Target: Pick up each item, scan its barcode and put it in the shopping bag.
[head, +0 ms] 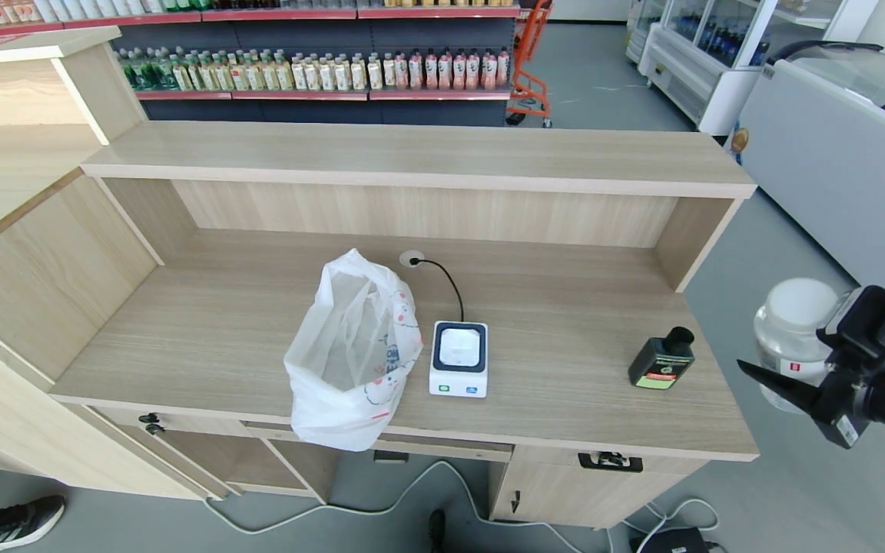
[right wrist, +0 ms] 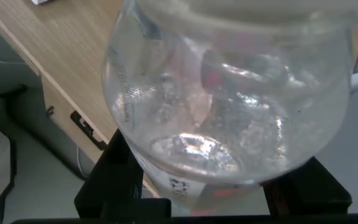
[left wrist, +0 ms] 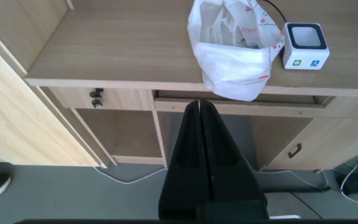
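From where I stood there were two items to count, plus one bag and one scanner. The first item, a clear round plastic jar with a white lid (head: 792, 326), was off the light wooden counter (head: 220, 322), out past its right edge. The right gripper (head: 780, 369) had it clamped between its black fingers. I could not tell what the jar held.

The second item, a small dark green bottle with a black cap (head: 663, 359), stood upright on the countertop near the right edge, toward the front and well apart from the jar.

The single white plastic shopping bag (head: 350, 353) sat at the front edge near the middle, its mouth open upward and its bottom bulging slightly over that edge. I could not make out its contents.

Just beside it, on the side toward the bottle, lay the one white box-shaped barcode scanner (head: 459, 358), window up. Its black cable (head: 449, 280) ran to a round hole at the back of the counter.

The left gripper (left wrist: 201, 109) was below the front edge, its fingers pressed together on nothing.
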